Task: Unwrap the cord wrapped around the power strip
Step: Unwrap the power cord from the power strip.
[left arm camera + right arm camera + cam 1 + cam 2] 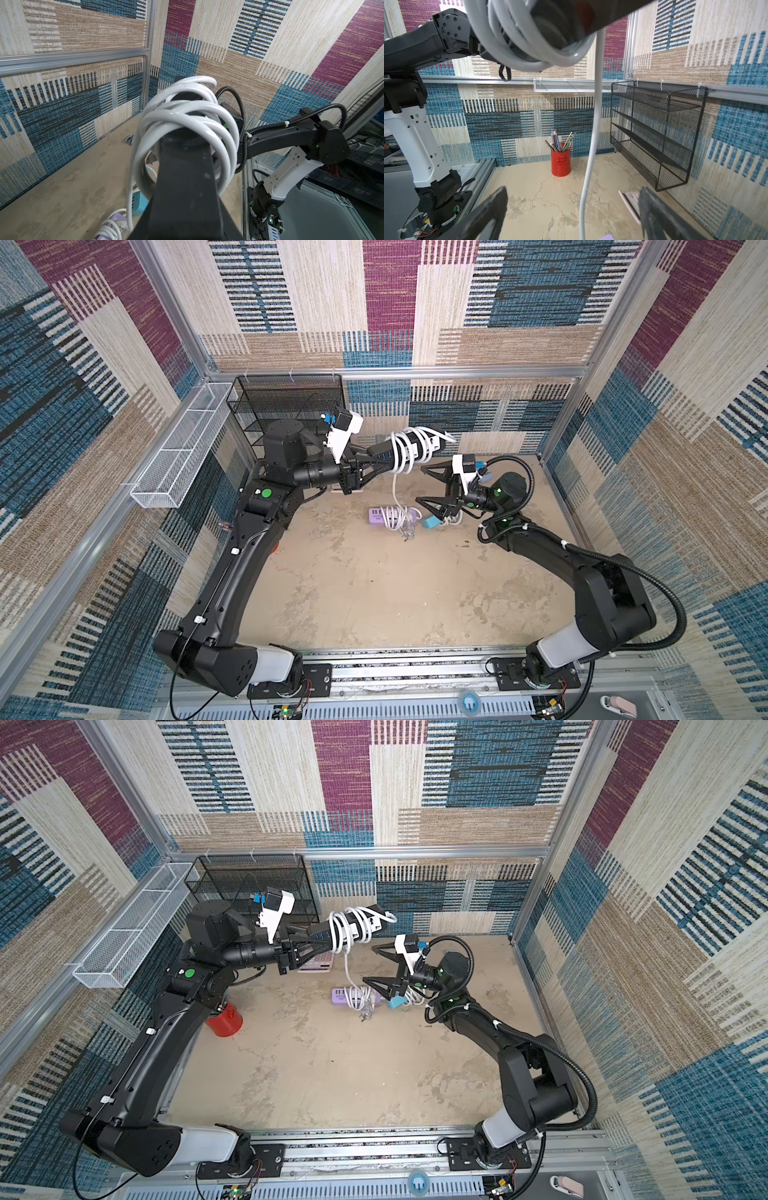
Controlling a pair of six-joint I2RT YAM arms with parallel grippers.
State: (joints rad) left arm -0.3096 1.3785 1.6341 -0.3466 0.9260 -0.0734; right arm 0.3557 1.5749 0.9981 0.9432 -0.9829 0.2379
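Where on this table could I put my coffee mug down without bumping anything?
The widest bare patch is the near half of the tabletop, between the front rail and the purple power strip. Behind that it is crowded: the purple strip, a blue strip, the dangling white cord and the open right end effector cluster together. A red pencil cup stands at the left side.

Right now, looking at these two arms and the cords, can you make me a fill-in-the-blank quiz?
1. The left gripper holds a ___ power strip off the table.
2. The cord wound round it is ___.
3. The right gripper has its jaws ___.
4. The second power strip, lying on the table, is ___.
Missing words: black, white, open, purple.
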